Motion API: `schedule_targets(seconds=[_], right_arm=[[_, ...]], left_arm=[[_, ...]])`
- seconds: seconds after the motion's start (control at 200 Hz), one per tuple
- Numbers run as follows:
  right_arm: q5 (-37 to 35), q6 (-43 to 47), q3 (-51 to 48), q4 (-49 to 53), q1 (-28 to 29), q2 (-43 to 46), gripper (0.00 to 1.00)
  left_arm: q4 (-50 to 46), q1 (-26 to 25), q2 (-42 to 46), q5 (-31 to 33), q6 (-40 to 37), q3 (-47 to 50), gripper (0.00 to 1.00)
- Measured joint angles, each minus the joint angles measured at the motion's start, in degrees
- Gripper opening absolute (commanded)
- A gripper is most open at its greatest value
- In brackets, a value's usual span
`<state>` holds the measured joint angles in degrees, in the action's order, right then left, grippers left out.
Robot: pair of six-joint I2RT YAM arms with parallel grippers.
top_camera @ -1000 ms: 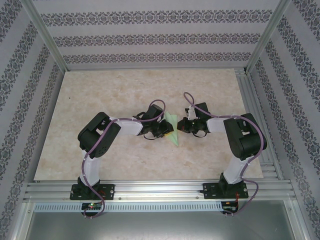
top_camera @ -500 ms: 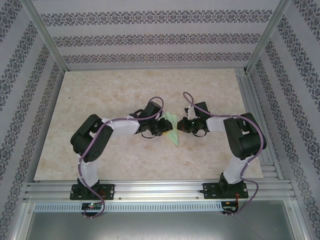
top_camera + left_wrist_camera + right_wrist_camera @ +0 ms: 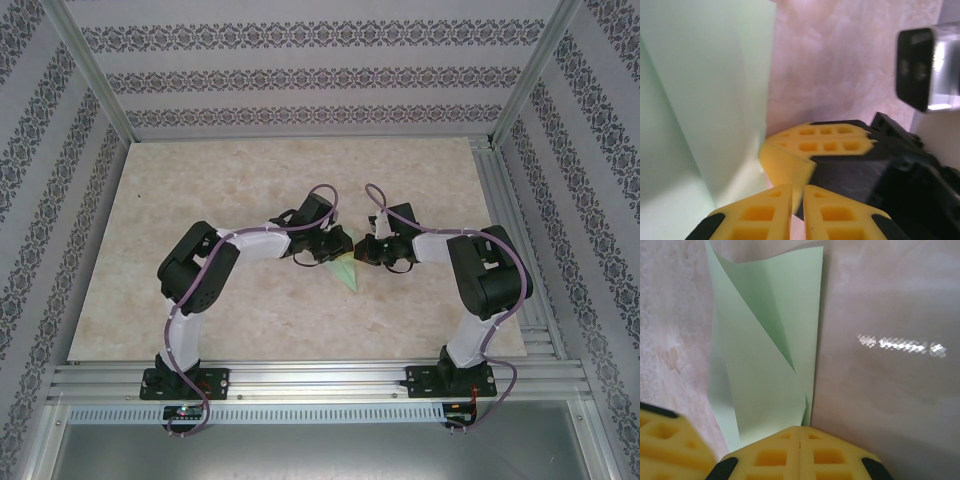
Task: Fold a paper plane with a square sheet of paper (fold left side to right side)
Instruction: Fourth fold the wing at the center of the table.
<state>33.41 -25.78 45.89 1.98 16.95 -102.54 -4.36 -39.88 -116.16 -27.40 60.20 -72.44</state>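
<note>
Midway through the left-over-right fold, with the square sheet of paper (image 3: pixel 765 350) lying as a narrow wedge mid-desk (image 3: pixel 200 180) between both arms. Right gripper (image 3: pixel 800 432) fingers pressed together at the middle of its right edge; left gripper (image 3: pixel 797 195) fingers almost meeting, whether fully closed or nipping paper, cannot tell. Next, probably: pinning the wedge flat and running along the crease without dragging it askew.

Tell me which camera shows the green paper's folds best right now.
The right wrist view: the green paper lies sharp and partly in view, its diagonal creases plain. The left wrist view has it too close and blurred at the left. The top view shows a small green sliver between the left gripper and right gripper.
</note>
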Motion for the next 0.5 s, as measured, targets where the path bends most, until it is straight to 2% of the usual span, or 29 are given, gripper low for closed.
schedule_targets(seconds=[0.5], right_arm=[[-0.39,0.26,0.57,1.01,0.44,-0.11,0.05]], left_arm=[[0.04,1.2,-3.8,0.68,-0.37,-0.26,0.14]])
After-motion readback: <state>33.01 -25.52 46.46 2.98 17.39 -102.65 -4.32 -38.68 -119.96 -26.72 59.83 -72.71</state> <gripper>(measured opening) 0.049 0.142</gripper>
